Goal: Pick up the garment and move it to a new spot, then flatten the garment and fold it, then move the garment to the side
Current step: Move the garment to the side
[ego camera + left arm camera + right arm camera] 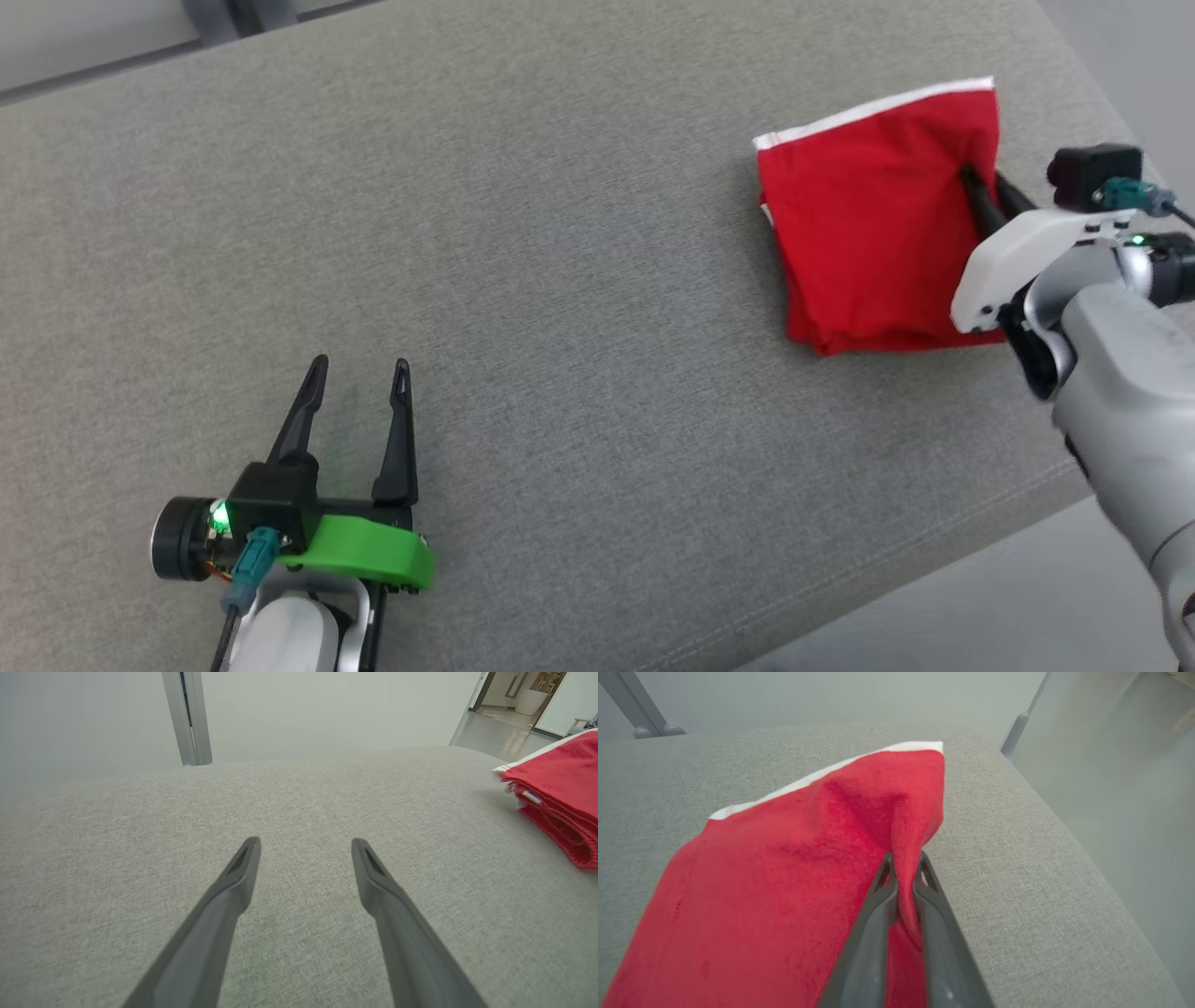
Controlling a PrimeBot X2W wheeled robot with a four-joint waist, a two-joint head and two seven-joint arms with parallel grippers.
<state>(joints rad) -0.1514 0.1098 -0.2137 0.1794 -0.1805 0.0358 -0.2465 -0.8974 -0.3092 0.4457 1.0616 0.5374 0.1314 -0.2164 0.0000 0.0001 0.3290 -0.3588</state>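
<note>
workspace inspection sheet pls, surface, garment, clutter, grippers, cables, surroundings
surface: grey woven cushion, flat, no stains seen
job's things: red garment with a white edge, folded, lying near the cushion's far right corner
clutter: nothing seen
grippers: left gripper open over the cushion, holding nothing; right gripper shut on a pinch of the garment
cables: teal plug with a dark lead at the left wrist, another at the right wrist
surroundings: pale floor, grey post

One gripper spread, one clamped
Left gripper (pixel 361 362) fingers wide apart, pointing forward; right gripper (pixel 976 175) pinched tight on the garment (pixel 868 233)
</note>
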